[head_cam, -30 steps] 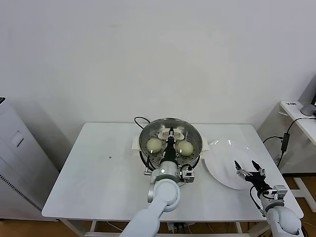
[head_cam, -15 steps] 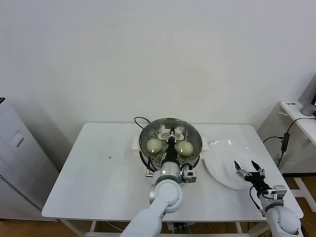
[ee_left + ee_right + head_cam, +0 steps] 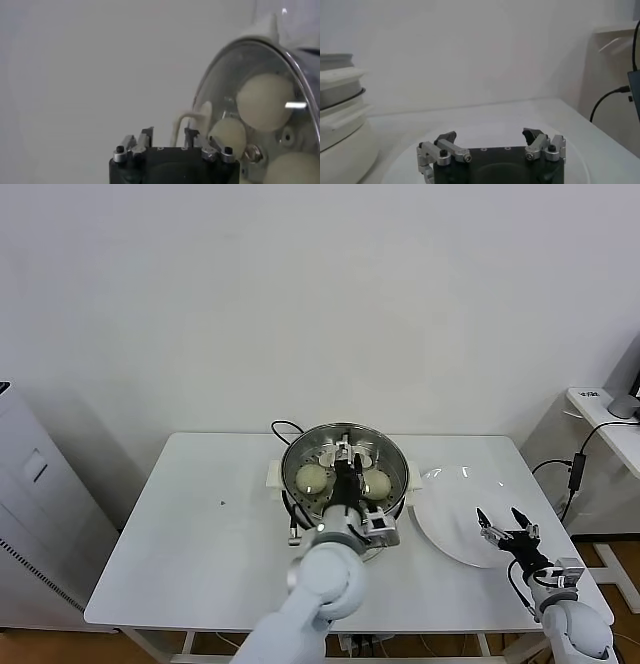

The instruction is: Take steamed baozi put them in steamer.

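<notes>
The steamed buns (image 3: 313, 477) lie in the steel steamer (image 3: 392, 456) at the back middle of the white table (image 3: 200, 534); the head view shows two cream ones clearly, one on each side of the arm, and the left wrist view shows three (image 3: 265, 102) pressed close on the holed floor, so a fourth may be hidden behind the arm, though I cannot tell. The left gripper (image 3: 344, 455) hangs over the middle of the basket between the two visible buns, and in its own wrist view its jaws stand apart with nothing between them. To the right of the steamer lies the flat white plate (image 3: 440, 529), bare where it shows, and the right gripper (image 3: 504, 521) rests low over its near edge, jaws spread wide and empty. A black cord (image 3: 282, 427) curls out behind the steamer. Judging by the empty plate and the open empty jaws over the basket, the placing step looks to be at its end, with the glass lid on the steamer and its handle just let go. The next move would call for moving the left gripper clear of the lid's handle without nudging the lid, then drawing the arm back off the table; the right arm seems only to be waiting
</notes>
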`<state>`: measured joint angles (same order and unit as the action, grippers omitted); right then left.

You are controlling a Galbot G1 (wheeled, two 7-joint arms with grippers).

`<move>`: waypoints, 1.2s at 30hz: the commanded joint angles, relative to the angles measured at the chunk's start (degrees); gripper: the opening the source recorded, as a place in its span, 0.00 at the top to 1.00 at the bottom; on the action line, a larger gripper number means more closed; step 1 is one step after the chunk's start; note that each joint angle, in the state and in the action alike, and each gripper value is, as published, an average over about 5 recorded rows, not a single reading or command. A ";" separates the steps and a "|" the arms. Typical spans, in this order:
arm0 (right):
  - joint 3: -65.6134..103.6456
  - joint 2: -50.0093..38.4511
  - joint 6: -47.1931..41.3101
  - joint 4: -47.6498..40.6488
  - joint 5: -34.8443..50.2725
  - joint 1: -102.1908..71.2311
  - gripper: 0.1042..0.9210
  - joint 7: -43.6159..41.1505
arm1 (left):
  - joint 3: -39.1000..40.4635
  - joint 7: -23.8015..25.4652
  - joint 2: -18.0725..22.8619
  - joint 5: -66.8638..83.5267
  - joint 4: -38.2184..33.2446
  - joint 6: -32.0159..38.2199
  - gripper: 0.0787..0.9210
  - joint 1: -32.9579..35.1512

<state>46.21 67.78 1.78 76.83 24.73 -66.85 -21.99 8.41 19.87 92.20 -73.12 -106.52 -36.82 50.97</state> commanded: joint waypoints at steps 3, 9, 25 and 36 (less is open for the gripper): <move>-0.16 0.05 -0.23 1.13 0.65 0.62 0.12 -1.12 | -14.62 4.19 -19.62 64.91 -19.21 -0.90 0.19 0.83; -0.82 0.42 -0.16 3.07 0.72 1.13 0.12 -0.91 | -25.78 -10.75 -21.56 97.76 -18.90 5.32 0.12 3.22; 1.05 1.01 1.37 8.94 -2.71 -0.70 0.12 3.56 | -39.64 -17.07 -22.01 98.71 -5.69 29.76 0.12 18.93; 2.05 0.46 -1.37 10.76 -2.63 -1.66 0.12 6.38 | -37.91 -19.88 -24.29 94.88 7.16 34.75 0.12 19.36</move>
<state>47.61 68.26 1.88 85.47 22.83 -67.93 -17.91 -27.49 3.07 70.31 18.62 -110.04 -10.48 67.36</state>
